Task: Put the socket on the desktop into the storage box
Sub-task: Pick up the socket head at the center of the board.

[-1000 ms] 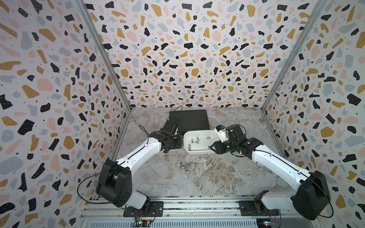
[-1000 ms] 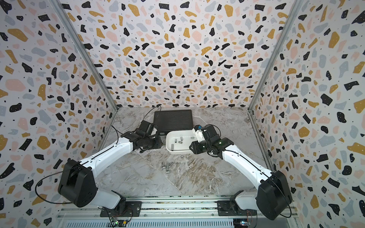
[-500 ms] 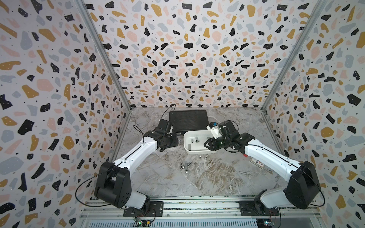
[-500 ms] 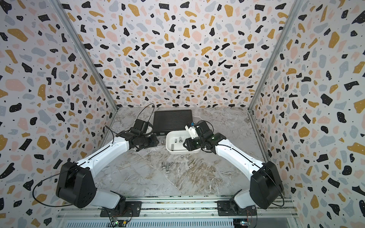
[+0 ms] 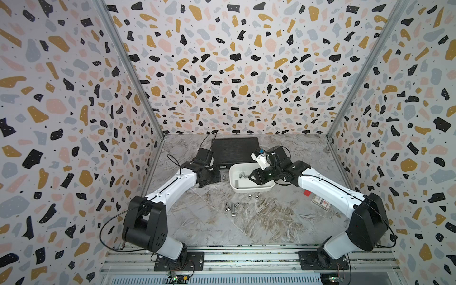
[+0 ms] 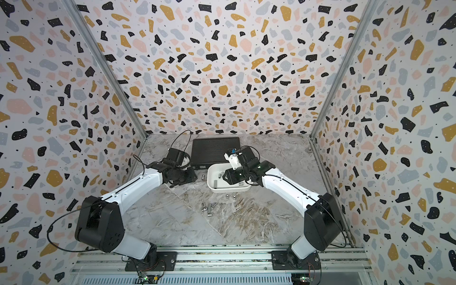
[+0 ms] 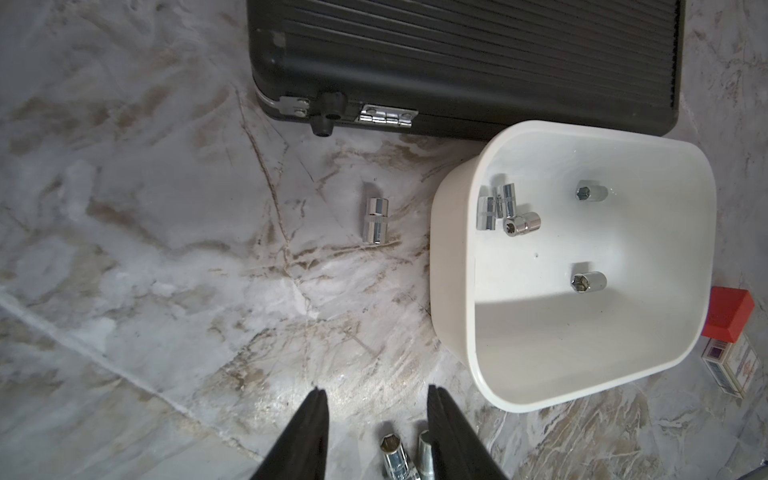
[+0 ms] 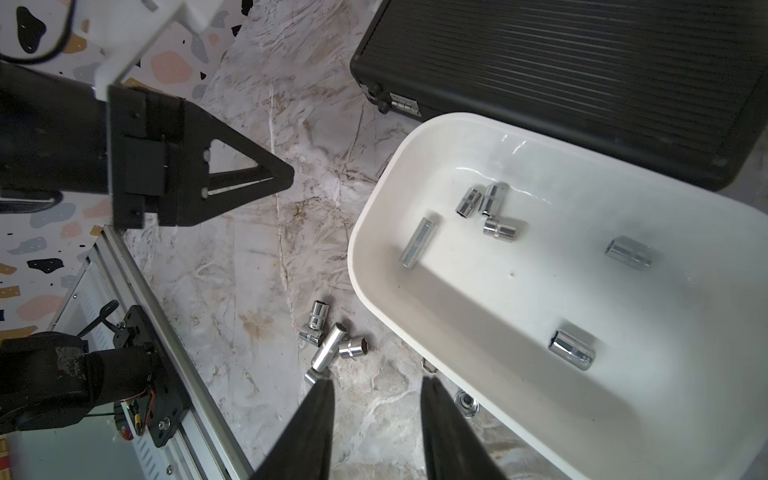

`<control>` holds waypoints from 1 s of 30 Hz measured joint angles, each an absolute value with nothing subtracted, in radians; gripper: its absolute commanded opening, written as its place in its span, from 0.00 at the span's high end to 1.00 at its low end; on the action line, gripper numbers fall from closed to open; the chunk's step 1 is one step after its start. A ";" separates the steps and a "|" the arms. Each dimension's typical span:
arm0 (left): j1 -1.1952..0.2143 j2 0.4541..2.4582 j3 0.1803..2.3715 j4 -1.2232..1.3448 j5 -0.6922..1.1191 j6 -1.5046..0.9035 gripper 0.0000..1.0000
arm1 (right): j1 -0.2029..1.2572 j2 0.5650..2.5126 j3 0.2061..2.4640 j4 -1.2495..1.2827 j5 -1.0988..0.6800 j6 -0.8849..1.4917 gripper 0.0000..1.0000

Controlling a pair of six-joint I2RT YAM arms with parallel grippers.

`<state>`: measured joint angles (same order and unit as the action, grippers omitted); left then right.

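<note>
Here's your left gripper (image 7: 376, 390) in its wrist view: fingers spread, nothing between them, marble and a couple of sockets showing through the gap. Same on the right gripper (image 8: 378, 380), fingers parted and empty. In both top views that right one overlaps the storage box (image 5: 246, 189), while the left one hangs just off the box's left side.

The box sits on the desktop (image 5: 259, 227), its far edge right up against the black ribbed case (image 5: 234, 150). Six sockets lie inside it in the right wrist view: a long one (image 8: 417, 243), a huddle of three (image 8: 490, 208), and two lying apart (all on their sides).

Outside the box, you've got a lone socket (image 7: 375, 220) on the marble between the left gripper and the box wall, near the case latch. Two small sockets (image 5: 253, 196) lie just in front of the box, and a loose cluster (image 5: 231, 207) lies a bit nearer the rail. Off by the right arm lie a red block (image 7: 729, 316) and a small carton (image 7: 731, 370).
</note>
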<state>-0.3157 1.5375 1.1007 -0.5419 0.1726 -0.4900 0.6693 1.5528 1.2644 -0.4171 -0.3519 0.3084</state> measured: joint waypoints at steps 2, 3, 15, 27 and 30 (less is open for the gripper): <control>-0.315 1.563 1.114 -0.540 0.175 -0.490 0.57 | 0.671 1.560 1.276 -0.416 -0.354 0.308 0.60; -0.314 1.574 1.120 -0.538 0.175 -0.490 0.57 | 0.672 1.566 1.283 -0.416 -0.356 0.308 0.60; -0.309 1.684 1.193 -0.519 0.175 -0.494 0.57 | 0.679 1.588 1.301 -0.414 -0.371 0.308 0.60; -0.309 1.797 1.247 -0.503 0.175 -0.494 0.57 | 0.682 1.612 1.314 -0.410 -0.378 0.309 0.60; -0.309 1.831 1.274 -0.504 0.175 -0.492 0.57 | 0.684 1.612 1.317 -0.405 -0.379 0.310 0.60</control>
<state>-0.3088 1.8313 1.2736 -0.5037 0.1753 -0.4923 0.6838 1.6123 1.3167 -0.4046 -0.3786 0.3096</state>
